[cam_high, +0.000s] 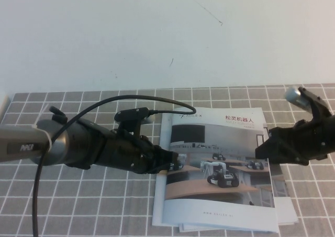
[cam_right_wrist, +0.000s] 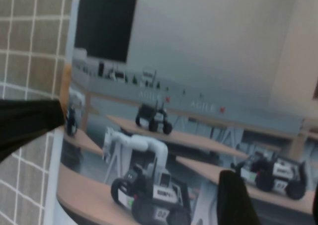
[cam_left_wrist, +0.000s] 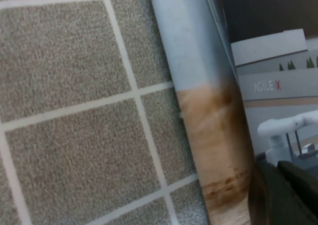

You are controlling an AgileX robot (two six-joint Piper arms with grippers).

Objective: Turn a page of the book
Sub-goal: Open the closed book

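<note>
Peeking out at six o'clock, at the near edge: lower booklets (cam_high: 285, 213) fanning past the bottom right corner of the book (cam_high: 220, 198), which is lying closed, cover up, just right of the mat's centre. Trailing down at eight o'clock, its loop reaching over the cover's top left corner: black cable (cam_high: 36, 195) hanging off the left arm. Resting at nine o'clock of the cover, on or just at the spine edge: left gripper (cam_high: 175, 162), seemingly pinning that side; jaws shut. Hovering at three o'clock, over the free edge: right gripper (cam_high: 264, 149), partly open with nothing between the jaws, one finger (cam_right_wrist: 30, 123) showing dark near the spine side of the photo, the other low over the desks. Risking from here, as a judgement: catching a lower booklet along with the cover, since those edges are sitting so close together; slipping on glossy stock; dragging the whole stack toward nine o'clock if the spine hold is proving light; creasing the cover if biting too deep. Offering room: grey tiled mat (cam_high: 78, 205) lying bare toward nine o'clock for the swinging leaf, though the left arm is crossing that path; more bare tiles at twelve o'clock, ending at the pale wall (cam_high: 157, 33).
</note>
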